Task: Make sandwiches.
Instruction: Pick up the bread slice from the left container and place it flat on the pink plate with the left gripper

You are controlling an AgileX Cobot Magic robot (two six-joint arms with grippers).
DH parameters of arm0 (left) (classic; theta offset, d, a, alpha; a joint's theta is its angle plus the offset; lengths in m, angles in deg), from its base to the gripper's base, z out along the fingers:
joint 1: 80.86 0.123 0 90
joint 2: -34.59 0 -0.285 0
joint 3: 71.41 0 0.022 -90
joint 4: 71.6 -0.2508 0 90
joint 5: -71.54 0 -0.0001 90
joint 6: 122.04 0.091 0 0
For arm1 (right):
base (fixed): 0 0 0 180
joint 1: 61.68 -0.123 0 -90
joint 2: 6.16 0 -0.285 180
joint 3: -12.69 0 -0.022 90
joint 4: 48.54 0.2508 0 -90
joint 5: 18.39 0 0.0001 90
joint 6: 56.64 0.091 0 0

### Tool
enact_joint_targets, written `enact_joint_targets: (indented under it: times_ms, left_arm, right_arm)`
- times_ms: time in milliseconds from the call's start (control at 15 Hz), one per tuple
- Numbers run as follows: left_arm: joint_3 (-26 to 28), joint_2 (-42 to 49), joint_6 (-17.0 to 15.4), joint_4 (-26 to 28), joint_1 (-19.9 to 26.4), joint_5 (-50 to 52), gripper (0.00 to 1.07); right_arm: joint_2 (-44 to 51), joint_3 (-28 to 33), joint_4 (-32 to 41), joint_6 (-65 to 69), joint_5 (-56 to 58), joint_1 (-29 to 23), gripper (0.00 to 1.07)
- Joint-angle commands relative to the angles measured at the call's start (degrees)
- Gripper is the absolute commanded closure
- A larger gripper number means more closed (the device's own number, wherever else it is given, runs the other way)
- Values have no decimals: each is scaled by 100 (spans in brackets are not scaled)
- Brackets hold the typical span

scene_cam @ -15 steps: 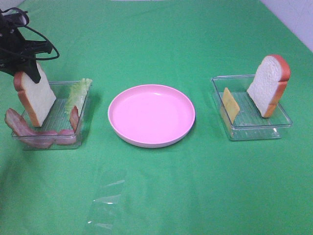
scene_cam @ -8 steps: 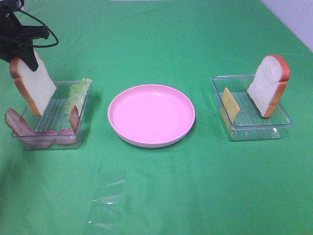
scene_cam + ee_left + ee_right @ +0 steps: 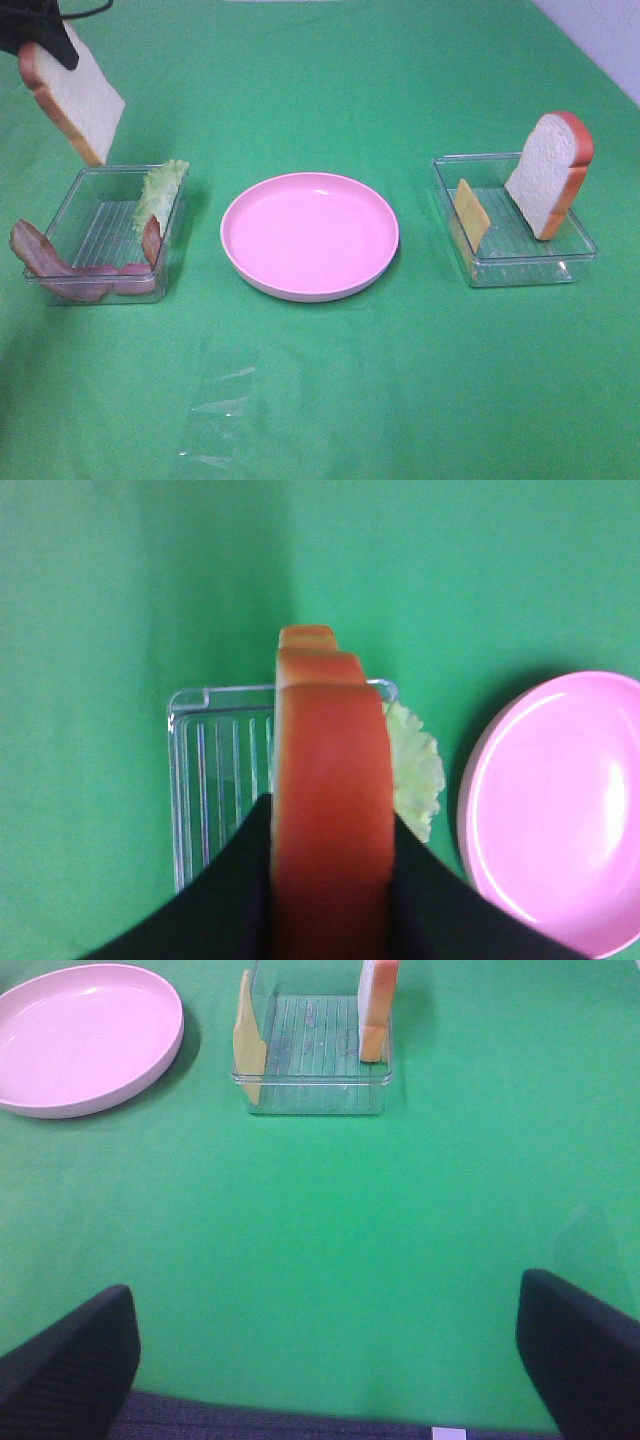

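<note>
**While the plate lies bare, one slice hangs above its tray**

High camera: the task looks barely begun, since nothing is stacked anywhere. The left end effector pinches a slice by its top and holds it tilted in the air above the left tray, not touching it. In that tray, lettuce leans on the plate-side wall and bacon lies along the near side. The plate sits mid-desk with nothing on it. The right tray holds cheese and a second slice, both propped up on edge. Left to do, I judge: lay the held slice on the plate, add the fillings, then cap with the second slice. The desk is covered in green cloth. A scrap of clear film lies near the front, and pale tiles show past the far right corner.

Left wrist: the jaws are narrow, clamped on the slice's orange crust. The left tray and lettuce lie below, with the plate beside them.

Right wrist: the right end effector stands wide with nothing in it. It hangs over bare cloth, well apart from the right tray.
</note>
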Motion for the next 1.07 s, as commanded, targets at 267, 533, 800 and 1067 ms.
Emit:
enact_joint_targets:
  times_ms: [267, 533, 800, 1067]
  left_arm:
    - [264, 97, 40, 1427, -252, 29, 92]
    - [264, -264, 264, 1782, -1272, 481, 92]
    - [264, -911, 258, 2057, -1982, 619, 92]
    - [264, -1438, 258, 2286, -2435, 796, 92]
  right_arm:
    - [189, 23, 23, 23, -34, 23, 9]
    - [189, 23, 23, 23, -34, 23, 9]
    - [189, 23, 23, 23, -34, 23, 9]
    - [189, 23, 23, 23, -34, 23, 9]
